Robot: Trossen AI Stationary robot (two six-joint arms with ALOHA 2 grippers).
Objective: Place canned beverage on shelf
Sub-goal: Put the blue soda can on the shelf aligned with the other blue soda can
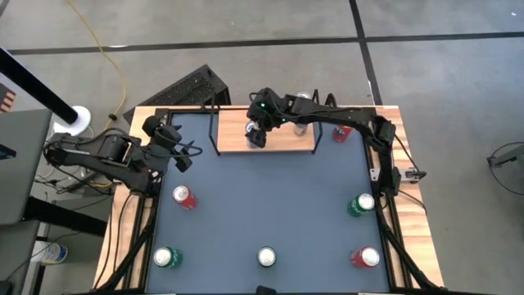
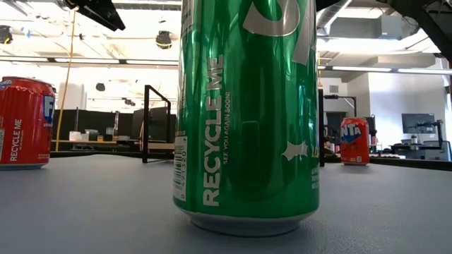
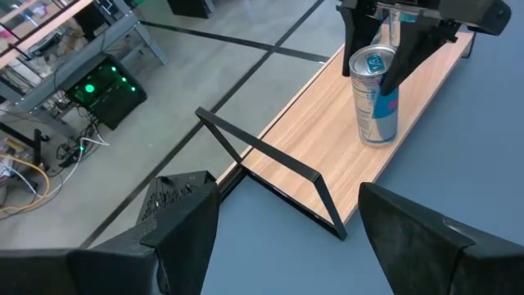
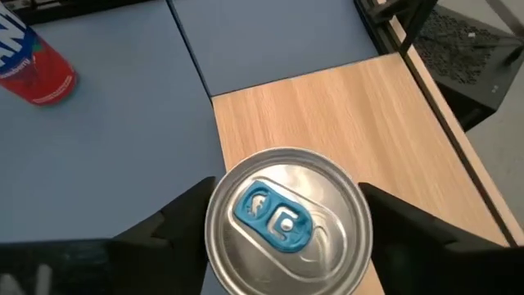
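Scanning from left to right across the dark blue-grey tabletop (image 1: 270,205):
Left arm: the left gripper (image 1: 182,157) is held over the far left part of the table, near the shelf's left end; its dark fingers (image 3: 176,238) are spread apart with nothing between them.
Red cans: one red aluminium can (image 1: 183,197) is seen on the left side, another red can (image 1: 341,133) just right of the shelf, and a third red can (image 1: 366,257) at the near right.
Green cans: a green aluminium can (image 1: 167,258) is placed at the near left, a second green can (image 1: 267,257) at the near centre, filling the low view (image 2: 247,113), and a third green can (image 1: 360,204) at the right.
Shelf: the small light-wood board with thin black wire ends (image 1: 282,141) is set at the far centre of the table.
Canned beverage: the silver can with blue and pink print and a blue tab (image 3: 375,97) is stood upright on the shelf's left half.
Right arm: the right gripper (image 1: 257,135) is reached in from the right, over the shelf; its fingers (image 4: 176,217) are closed against the two sides of the silver can (image 4: 288,221).
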